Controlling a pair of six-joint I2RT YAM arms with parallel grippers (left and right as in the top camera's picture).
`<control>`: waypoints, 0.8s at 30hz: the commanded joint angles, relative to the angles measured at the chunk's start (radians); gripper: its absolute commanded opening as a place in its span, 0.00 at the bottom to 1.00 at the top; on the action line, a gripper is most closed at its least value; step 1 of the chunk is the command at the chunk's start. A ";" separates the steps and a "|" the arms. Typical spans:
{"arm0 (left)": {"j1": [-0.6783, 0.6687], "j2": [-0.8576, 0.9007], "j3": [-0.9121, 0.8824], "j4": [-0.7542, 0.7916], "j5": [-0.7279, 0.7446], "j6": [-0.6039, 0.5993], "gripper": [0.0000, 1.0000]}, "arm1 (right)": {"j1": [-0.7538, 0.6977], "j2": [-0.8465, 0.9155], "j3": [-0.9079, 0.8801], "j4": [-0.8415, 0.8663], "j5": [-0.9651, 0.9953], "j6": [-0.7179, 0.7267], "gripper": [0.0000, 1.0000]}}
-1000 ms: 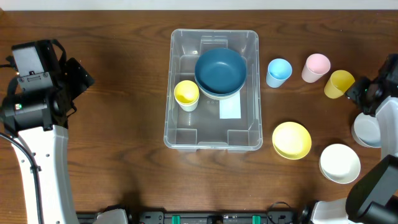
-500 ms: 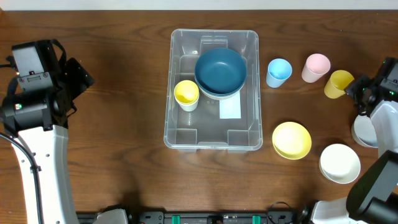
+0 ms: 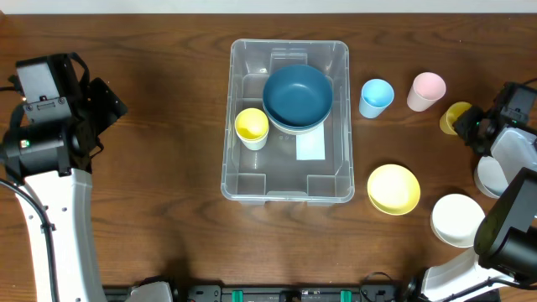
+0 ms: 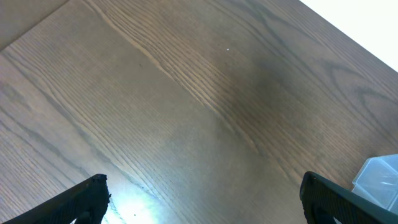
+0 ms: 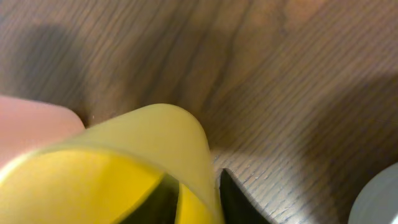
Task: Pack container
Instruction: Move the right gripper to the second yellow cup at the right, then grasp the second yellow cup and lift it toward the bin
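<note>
The clear container (image 3: 289, 44) stands mid-table. Inside it are a dark blue bowl (image 3: 298, 96) and a small yellow cup (image 3: 252, 126); a white label shows on its base. At the far right my right gripper (image 3: 470, 124) is closing on the wall of a second yellow cup (image 3: 455, 116). In the right wrist view one finger is inside this yellow cup (image 5: 124, 149) and the other outside, with the gripper (image 5: 199, 194) not yet pinching the rim. My left gripper (image 4: 202, 199) hangs open over bare wood at the far left (image 3: 111, 105). A corner of the container (image 4: 379, 177) shows at that view's right edge.
A light blue cup (image 3: 377, 96) and a pink cup (image 3: 427, 91) stand right of the container; the pink cup (image 5: 31, 124) is close beside the second yellow one. A yellow bowl (image 3: 393, 188), a white bowl (image 3: 458, 220) and a pale bowl (image 3: 489, 178) sit at the front right.
My right gripper is closing on the yellow cup's wall, and the cup has shifted slightly toward the front. The left arm has not moved.
</note>
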 commanded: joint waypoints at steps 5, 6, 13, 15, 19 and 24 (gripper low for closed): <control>0.004 0.006 0.011 -0.001 -0.011 -0.001 0.98 | 0.002 -0.127 0.020 -0.052 -0.013 -0.015 0.01; 0.004 0.006 0.011 -0.001 -0.011 -0.001 0.98 | 0.002 -0.156 0.024 -0.067 -0.013 -0.020 0.01; 0.004 0.006 0.011 -0.001 -0.011 -0.001 0.98 | 0.050 -0.388 0.060 -0.225 -0.077 -0.076 0.01; 0.004 0.006 0.011 -0.002 -0.011 -0.001 0.98 | 0.094 -0.457 0.074 -0.264 -0.138 -0.095 0.01; 0.004 0.006 0.011 -0.001 -0.011 -0.001 0.98 | 0.239 -0.573 0.100 -0.294 -0.178 -0.108 0.01; 0.004 0.006 0.011 -0.001 -0.011 -0.001 0.98 | 0.492 -0.609 0.146 -0.262 -0.178 -0.108 0.01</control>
